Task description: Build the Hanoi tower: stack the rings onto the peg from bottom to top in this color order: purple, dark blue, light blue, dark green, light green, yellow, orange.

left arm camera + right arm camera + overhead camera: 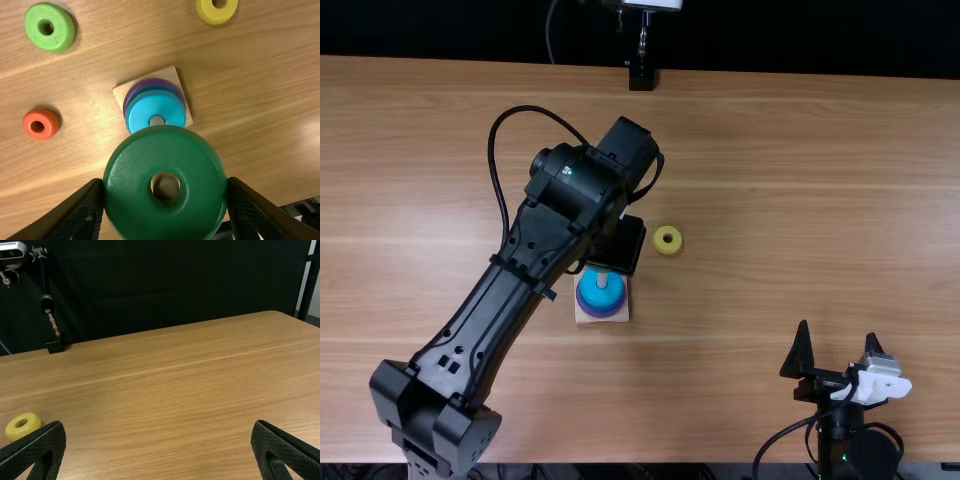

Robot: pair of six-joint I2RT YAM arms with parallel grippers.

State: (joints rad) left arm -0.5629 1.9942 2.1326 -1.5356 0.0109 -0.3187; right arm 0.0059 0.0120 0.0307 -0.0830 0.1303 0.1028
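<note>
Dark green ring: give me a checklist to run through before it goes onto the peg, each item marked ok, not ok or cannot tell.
1. Ring held between the left gripper's fingers: ok, dark green ring spans them.
2. Order beneath: ok, light blue over dark blue over purple.
3. Hole lined up with peg: cannot tell; the peg tip shows past the ring's edge, but the angle hides the true offset.
4. Later rings loose on the table: ok, light green, yellow, orange.
5. Right gripper away from the stack: ok, open and well aside.
</note>
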